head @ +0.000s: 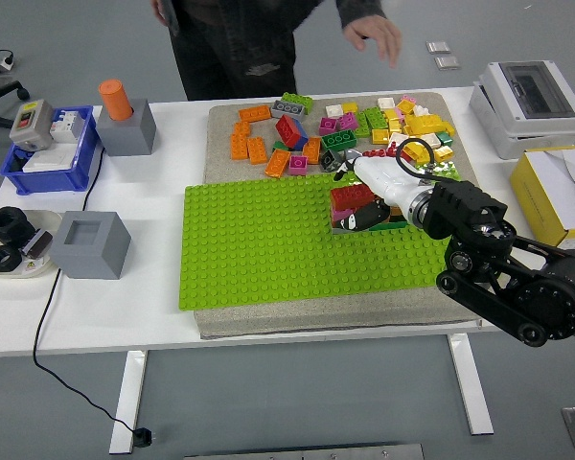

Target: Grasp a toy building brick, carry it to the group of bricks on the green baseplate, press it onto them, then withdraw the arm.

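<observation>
A red brick (352, 196) sits on the group of bricks (356, 217) near the green baseplate's (268, 249) far right corner, the right hand (379, 192) lifting off it, fingers (356, 218) spread. Loose bricks (335, 129) crowd the surface's far edge; a person's hand (376, 31) hovers beyond.

Right arm reaching in from lower right, right hand (364, 203) fingers spread
</observation>
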### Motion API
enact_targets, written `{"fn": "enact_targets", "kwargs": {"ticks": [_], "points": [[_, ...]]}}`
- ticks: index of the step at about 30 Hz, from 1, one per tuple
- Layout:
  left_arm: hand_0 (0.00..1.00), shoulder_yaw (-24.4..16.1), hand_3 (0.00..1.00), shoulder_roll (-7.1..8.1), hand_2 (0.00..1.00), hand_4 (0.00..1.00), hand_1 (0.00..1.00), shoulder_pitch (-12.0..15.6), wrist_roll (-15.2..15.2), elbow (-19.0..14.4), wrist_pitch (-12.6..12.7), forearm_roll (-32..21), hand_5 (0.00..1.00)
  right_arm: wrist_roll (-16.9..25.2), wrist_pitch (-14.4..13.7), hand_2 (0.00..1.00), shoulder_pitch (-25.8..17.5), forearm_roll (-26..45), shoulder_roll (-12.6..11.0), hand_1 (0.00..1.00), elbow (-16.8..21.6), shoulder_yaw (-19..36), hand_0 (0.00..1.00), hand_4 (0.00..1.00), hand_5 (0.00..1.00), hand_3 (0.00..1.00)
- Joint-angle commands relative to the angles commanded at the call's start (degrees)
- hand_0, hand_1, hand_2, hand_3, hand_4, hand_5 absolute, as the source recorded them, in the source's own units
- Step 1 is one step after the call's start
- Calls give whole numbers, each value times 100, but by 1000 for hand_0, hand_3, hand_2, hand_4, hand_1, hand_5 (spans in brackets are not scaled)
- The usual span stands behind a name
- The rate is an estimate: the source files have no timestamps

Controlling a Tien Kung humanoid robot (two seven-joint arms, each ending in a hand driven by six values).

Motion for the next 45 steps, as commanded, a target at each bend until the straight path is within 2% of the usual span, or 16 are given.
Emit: {"fn": "enact_targets", "kwargs": {"ticks": [4,12,13,45], "points": [[635,-2,588,-1,577,651,622,6,2,0,2,-7,205,-3,-4,875,-17,-55,-97,843,119,117,878,947,321,767],[635,-12,587,-4,578,651,623,3,-2,0,2,1,206,-1,21,875,-26,-106,-274,843,116,158,878,959,337,755],[635,-10,588,-5,578,652,622,5,0,0,2,-2,207,4,21,875,-31,-106,-287,844,117,155,879,964,353,698],[636,7,586,-30,579,652,623,33,4,0,5,-23,212,14,7,883,-155,-31,-337,849,149,-17,889,959,406,660]]}}
